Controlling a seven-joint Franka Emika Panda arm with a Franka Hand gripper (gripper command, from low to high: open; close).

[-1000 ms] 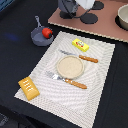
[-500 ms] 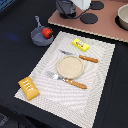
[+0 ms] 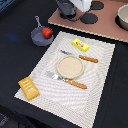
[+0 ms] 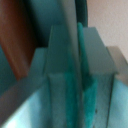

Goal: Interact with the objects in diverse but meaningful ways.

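Red tomato (image 3: 47, 32) in grey pan (image 3: 40, 36), yellow packet (image 3: 80, 45) and bread loaf (image 3: 29, 88) on placemat (image 3: 95, 85), plate (image 3: 69, 67) between fork (image 3: 67, 80) and knife (image 3: 82, 57), claw (image 3: 66, 10) partly open, gripping nothing.

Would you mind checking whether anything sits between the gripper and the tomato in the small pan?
Nothing visible blocks that path. The gripper hangs at the far edge of the scene, and the red tomato rests in the grey pan toward the exterior view's left. Only the brown board's edge and bare dark table lie between them.
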